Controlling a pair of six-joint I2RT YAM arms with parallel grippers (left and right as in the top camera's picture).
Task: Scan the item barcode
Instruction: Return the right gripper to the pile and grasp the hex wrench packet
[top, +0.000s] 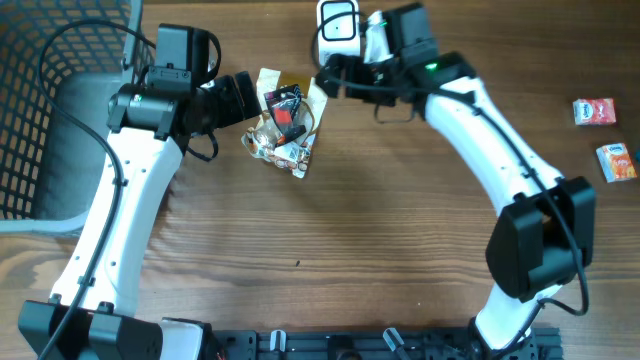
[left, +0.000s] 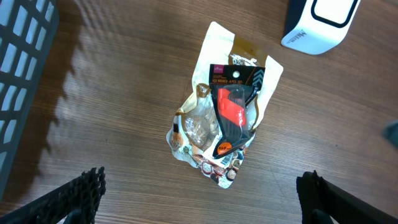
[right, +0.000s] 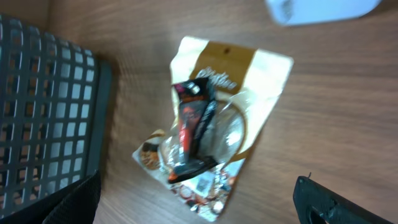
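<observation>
A cream and brown snack pouch (top: 285, 140) lies flat on the wooden table, with a small red and black blister pack (top: 284, 108) resting on top of it. The white barcode scanner (top: 338, 22) stands just beyond them at the table's far edge. My left gripper (top: 245, 95) hovers at the pile's left side, open and holding nothing. In the left wrist view the pouch (left: 205, 134) and the red pack (left: 233, 109) lie ahead of the open gripper (left: 202, 211). My right gripper (top: 330, 78) is open too, above the pile's right edge. Its wrist view shows the pouch (right: 249, 93) below the empty gripper (right: 199, 211).
A black mesh basket (top: 40, 110) takes up the far left of the table, close to the left arm. Two small snack packets (top: 594, 111) (top: 617, 161) lie at the far right edge. The scanner (left: 320, 25) stands close behind the pile.
</observation>
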